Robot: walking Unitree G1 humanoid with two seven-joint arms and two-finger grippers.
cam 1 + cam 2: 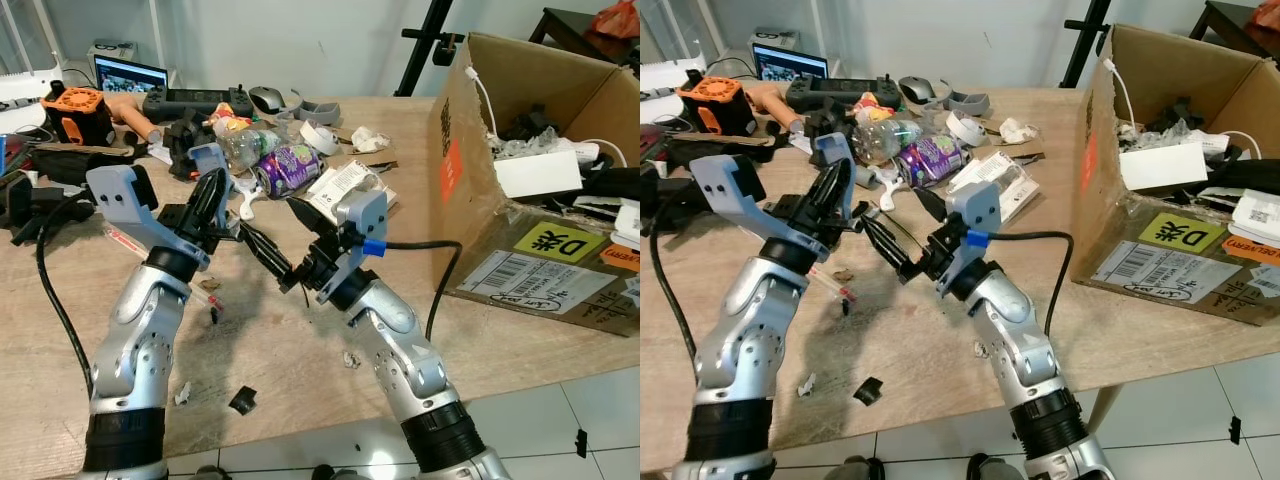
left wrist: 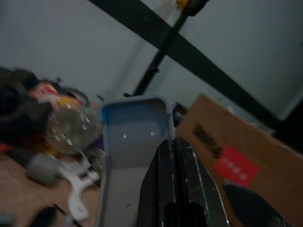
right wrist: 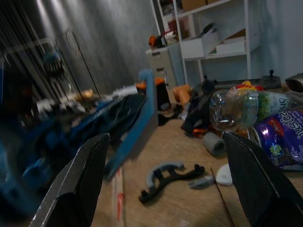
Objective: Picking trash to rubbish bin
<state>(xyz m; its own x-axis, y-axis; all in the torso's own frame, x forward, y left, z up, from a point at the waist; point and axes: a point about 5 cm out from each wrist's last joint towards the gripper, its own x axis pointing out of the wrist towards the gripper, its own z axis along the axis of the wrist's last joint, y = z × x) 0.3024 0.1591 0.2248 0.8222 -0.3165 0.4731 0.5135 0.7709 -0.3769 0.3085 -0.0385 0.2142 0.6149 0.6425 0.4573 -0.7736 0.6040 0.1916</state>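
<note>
Trash lies heaped toward the far side of the wooden surface (image 1: 300, 330): a crushed clear plastic bottle (image 1: 243, 143), a purple drink can (image 1: 290, 165) just beside it, and a white packet (image 1: 345, 185) to their right, with small scraps such as a black shred (image 1: 243, 400) near the front edge. The cardboard box (image 1: 480, 210) standing at the right end, open at the top and already holding cables and papers, looks to be the bin. The right tool (image 1: 290, 235) is raised above the surface just short of the heap, its two black fingers spread wide and holding nothing; in its wrist view the bottle and can sit off to the right, beyond the right finger. The left tool (image 1: 212, 200) hovers beside it, fingers pressed together and empty. Both tools are about equally near the heap, which lies straight ahead, but the right arm is on the box's side, so it seems the better one to grasp and carry. The bottle's long axis runs roughly left to right, across the line of reach, which would suit a grasp across its middle. Room is tight: the two tools nearly cross, a white clip (image 1: 250, 203) lies close under them, and a black cable (image 1: 440, 280) from the right wrist trails toward the box.
</note>
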